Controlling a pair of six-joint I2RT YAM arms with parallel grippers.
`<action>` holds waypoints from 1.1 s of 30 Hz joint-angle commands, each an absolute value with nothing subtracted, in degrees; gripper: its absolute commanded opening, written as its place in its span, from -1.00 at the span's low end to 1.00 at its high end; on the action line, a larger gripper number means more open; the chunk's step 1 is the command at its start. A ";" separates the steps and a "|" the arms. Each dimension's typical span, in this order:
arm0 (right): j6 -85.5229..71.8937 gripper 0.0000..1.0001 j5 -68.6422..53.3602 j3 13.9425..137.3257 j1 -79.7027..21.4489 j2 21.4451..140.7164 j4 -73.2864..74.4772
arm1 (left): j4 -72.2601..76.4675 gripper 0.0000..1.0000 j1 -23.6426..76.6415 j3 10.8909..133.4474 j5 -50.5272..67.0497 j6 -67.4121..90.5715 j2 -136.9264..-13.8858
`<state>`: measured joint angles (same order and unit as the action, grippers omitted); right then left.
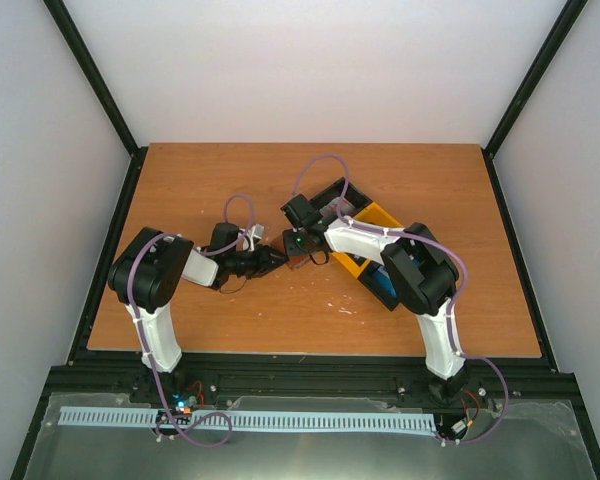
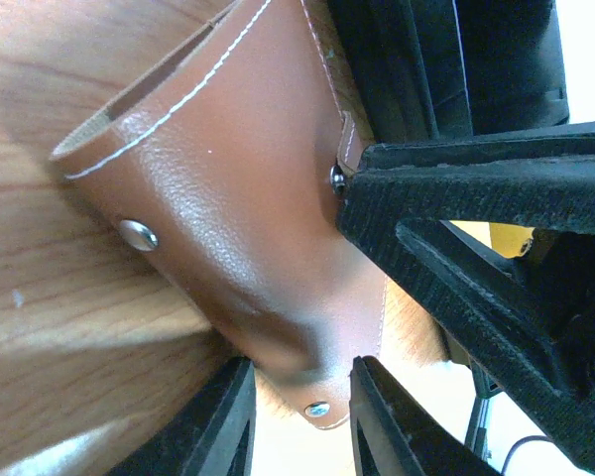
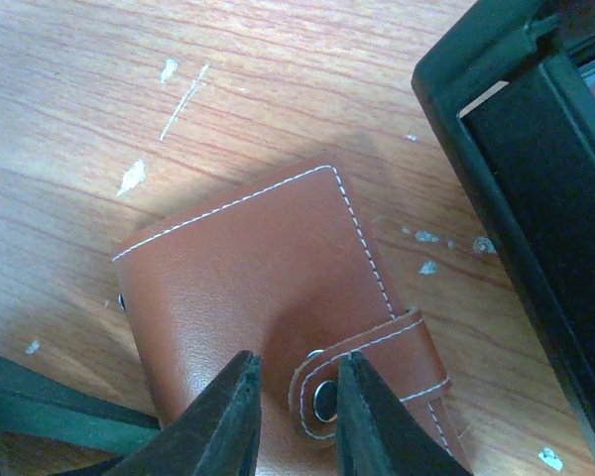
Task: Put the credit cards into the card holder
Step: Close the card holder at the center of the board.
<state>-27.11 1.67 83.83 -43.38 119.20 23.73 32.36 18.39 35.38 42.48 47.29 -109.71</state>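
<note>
Bases stand bolted at the near edge of the table. The left arm rises to a bent elbow, and its forearm reaches right and slightly away. The right arm mirrors it, folding at the elbow and stretching left. Both wrists meet near the middle of the wood.

The left gripper is part open around a lower corner of the brown card holder, the leather not yet pinched between its two fingers. The right gripper points down at the same card holder, its fingers close together with the end of the snap tab in the narrow gap. Whether they press on it I cannot tell.

Just beyond, under the right forearm, sit a black bin and a yellow bin, touching each other.
</note>
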 commanded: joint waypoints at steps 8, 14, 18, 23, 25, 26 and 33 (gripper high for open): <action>-29.33 -0.59 2.23 82.01 -43.33 117.54 22.40 | 11.87 -0.39 17.67 31.11 26.10 46.04 -117.52; -29.81 -0.70 3.45 81.96 -43.33 118.58 22.82 | 11.95 -0.39 17.67 31.18 26.12 46.05 -117.64; -30.03 -0.81 4.01 82.03 -43.33 119.10 22.59 | 12.00 -0.40 17.67 31.09 26.07 46.03 -117.65; -29.98 -0.86 4.22 83.09 -43.41 120.37 23.25 | 11.96 -0.39 17.67 31.11 26.11 45.99 -117.76; -29.88 -0.89 4.29 83.15 -43.42 120.56 23.38 | 12.03 -0.39 17.67 31.11 26.12 46.00 -117.83; -29.83 -0.92 4.33 83.09 -43.42 120.63 23.38 | 12.04 -0.39 17.67 31.10 26.11 45.96 -117.86; -29.96 -0.94 5.53 83.31 -43.42 120.52 22.91 | 12.13 -0.40 17.67 31.08 26.15 46.05 -117.93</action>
<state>-29.63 3.99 82.78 -43.27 118.61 22.50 32.38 18.39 35.42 42.48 47.29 -109.78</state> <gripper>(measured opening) 0.033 0.300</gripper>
